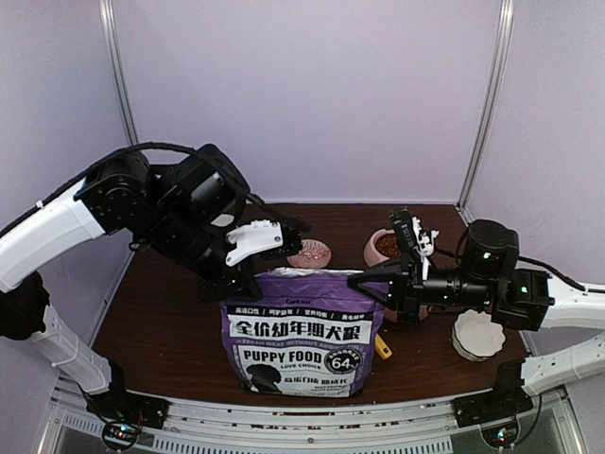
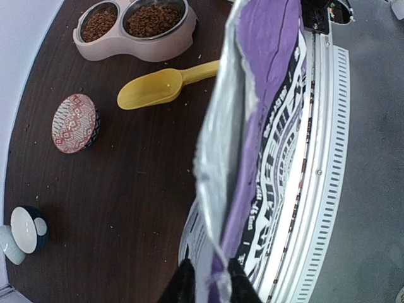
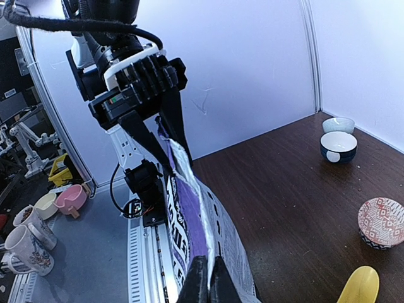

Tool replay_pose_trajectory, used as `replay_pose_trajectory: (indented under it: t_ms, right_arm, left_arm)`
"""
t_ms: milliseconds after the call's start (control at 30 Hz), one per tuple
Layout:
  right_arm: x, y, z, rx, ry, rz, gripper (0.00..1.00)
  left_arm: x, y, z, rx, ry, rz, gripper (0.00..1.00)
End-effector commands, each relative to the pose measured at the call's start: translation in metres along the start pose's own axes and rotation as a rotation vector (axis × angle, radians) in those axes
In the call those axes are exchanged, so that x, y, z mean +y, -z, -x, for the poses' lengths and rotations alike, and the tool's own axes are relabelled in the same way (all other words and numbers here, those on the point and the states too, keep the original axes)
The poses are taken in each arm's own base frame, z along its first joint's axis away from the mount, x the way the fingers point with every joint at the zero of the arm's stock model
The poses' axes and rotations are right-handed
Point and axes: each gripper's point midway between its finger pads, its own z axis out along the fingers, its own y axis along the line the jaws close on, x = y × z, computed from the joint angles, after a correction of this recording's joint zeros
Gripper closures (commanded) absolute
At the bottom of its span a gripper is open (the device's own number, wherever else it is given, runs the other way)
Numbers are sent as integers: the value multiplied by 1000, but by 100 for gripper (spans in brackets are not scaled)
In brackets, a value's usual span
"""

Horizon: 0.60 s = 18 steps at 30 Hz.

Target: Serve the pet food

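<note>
left tool (image 2: 207,285) and right tool (image 3: 205,281) each clenched on the bag (image 1: 298,331) top edge. pet food (image 2: 154,19) lies in the feeder (image 2: 136,49), right of centre. loose, light pellets, likely to scatter: you'd lift them with the scoop (image 2: 151,88), held by its handle.

top view high from near edge, facing table (image 1: 161,322), wrist views close, both along bag (image 2: 265,126) top

In the top view the pink feeder (image 1: 382,248) is largely hidden behind the purple bag (image 1: 301,340) and the right gripper (image 1: 357,281), and only a tip of the yellow scoop (image 1: 382,347) is seen. The feeder is cut off by the upper edge of the left wrist view, the scoop by the lower edge of the right wrist view. Of the bag's inside, only some silver lining is shown.
</note>
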Motion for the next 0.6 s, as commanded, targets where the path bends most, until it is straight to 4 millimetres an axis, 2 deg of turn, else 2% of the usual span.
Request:
replay_pose_trajectory:
  t_ms: [0, 33, 200, 233, 300, 333, 400, 433, 500, 567]
  right_arm:
    - [-1, 10, 21, -79, 20, -26, 100]
    - [-1, 10, 21, -78, 21, -26, 100]
    - [-2, 11, 19, -75, 21, -34, 100]
    - [-3, 11, 20, -76, 21, -35, 100]
    - [-3, 12, 20, -76, 23, -37, 100]
    - [-3, 12, 20, -77, 23, -37, 100]
    - [-3, 13, 19, -76, 22, -39, 100]
    - [-3, 13, 19, -76, 22, -40, 100]
    - [-3, 13, 20, -78, 22, -41, 100]
    - [-4, 14, 19, -76, 22, -44, 100]
  left_arm:
    - [9, 11, -8, 3, 13, 43, 95]
    - [8, 10, -9, 5, 13, 39, 100]
    - [10, 11, -11, 5, 16, 44, 100]
    - [11, 12, -11, 3, 18, 51, 97]
    - [13, 13, -12, 5, 20, 62, 82]
    - [14, 13, -12, 4, 21, 66, 79]
    - [15, 14, -12, 3, 21, 68, 78]
    - [15, 14, -12, 3, 23, 68, 81]
    - [15, 14, -13, 2, 22, 67, 98]
    - [14, 14, -14, 3, 24, 64, 100]
